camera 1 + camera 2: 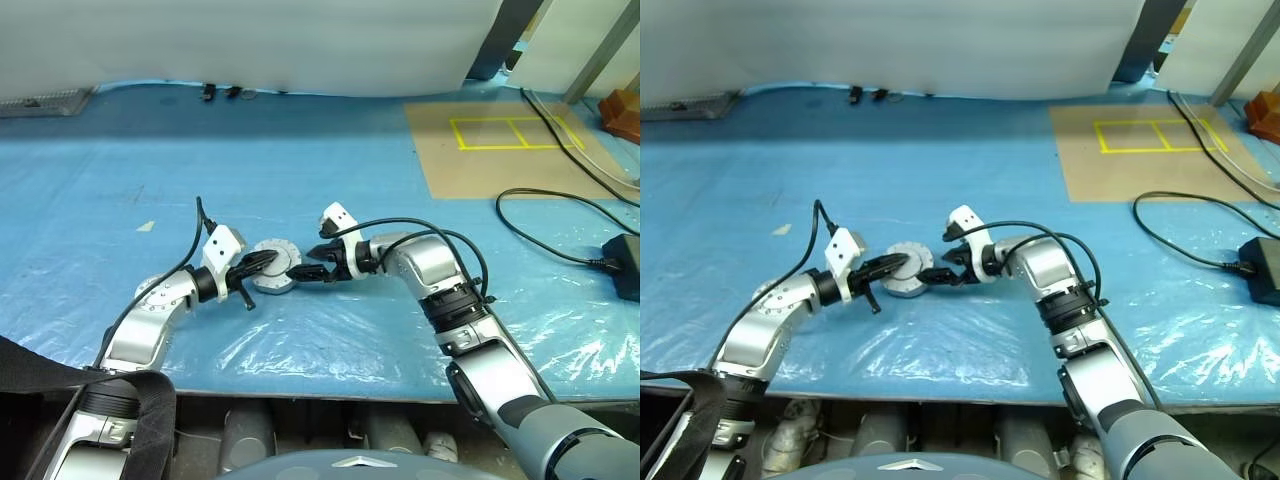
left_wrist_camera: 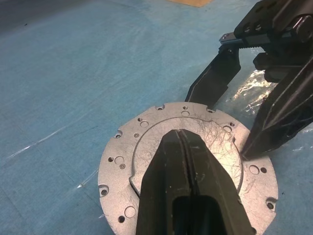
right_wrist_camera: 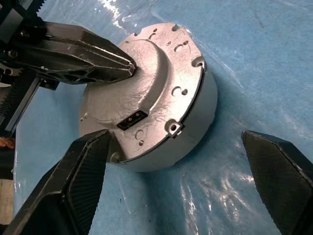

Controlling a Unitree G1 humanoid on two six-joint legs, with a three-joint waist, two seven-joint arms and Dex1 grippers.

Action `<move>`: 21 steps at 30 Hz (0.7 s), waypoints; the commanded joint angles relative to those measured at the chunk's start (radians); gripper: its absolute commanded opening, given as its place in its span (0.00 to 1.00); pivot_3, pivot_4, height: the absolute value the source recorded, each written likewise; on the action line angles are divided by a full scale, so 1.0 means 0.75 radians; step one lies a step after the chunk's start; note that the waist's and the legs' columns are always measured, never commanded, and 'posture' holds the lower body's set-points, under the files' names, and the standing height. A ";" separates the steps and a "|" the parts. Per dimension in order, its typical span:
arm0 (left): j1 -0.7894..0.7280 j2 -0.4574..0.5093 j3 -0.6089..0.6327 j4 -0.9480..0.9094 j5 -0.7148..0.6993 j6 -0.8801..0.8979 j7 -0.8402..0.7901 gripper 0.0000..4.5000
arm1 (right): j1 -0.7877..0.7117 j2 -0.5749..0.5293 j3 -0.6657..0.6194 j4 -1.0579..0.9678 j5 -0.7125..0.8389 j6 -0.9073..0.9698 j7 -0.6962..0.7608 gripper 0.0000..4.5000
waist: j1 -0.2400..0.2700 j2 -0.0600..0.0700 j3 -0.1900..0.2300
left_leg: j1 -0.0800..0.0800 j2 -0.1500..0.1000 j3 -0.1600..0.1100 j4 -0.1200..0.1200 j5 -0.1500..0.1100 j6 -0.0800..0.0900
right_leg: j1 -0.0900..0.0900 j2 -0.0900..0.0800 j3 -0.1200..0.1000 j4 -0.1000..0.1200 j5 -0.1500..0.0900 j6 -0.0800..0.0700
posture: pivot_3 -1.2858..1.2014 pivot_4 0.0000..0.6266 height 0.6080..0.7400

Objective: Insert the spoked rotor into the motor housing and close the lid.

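Left gripper, its two black fingers pressed shut against each other, rests its closed tip on the flat top face of the lid; the lid sits seated on the motor housing, the two forming one short silver cylinder on the blue plastic sheet that covers the tabletop; in the head views this assembly lies near the middle of the sheet, between the two grippers, with the left gripper reaching in from about 9 o'clock and the right gripper from about 3 o'clock; the right gripper stands with its fingers spread wide, both fingers at the right side of the housing and neither visibly touching its wall, holding nothing; the lid's upper face is plain scratched metal with a raised central disc, a ring of small screw holes around its edge and a small dark rectangular connector slot; whether the spoked rotor lies inside the housing cannot be told; a tan board marked with yellow tape lines lies toward 2 o'clock from the housing, well apart from it; a black cable loops across the sheet at about 3 o'clock, running to a black box near the sheet's edge.
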 commanded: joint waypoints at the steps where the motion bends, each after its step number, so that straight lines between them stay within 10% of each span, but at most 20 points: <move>1: 0.037 0.008 -0.028 0.049 0.022 0.030 -0.005 0.00 | -0.009 0.022 -0.039 -0.042 0.110 0.164 0.016 1.00 | 0.000 0.000 0.000 | 0.000 0.000 0.000 0.000 0.000 0.000 | 0.000 0.000 0.000 0.000 0.000 0.000 | 0.52 0.24 1.00; 21: 0.054 0.011 -0.010 0.041 0.026 0.027 0.006 0.00 | -0.143 0.382 -0.762 0.185 0.425 0.662 -0.406 1.00 | -0.002 0.001 0.000 | -0.001 0.000 0.000 -0.004 0.000 -0.001 | -0.003 0.000 0.000 0.000 0.000 0.000 | 0.52 0.24 1.00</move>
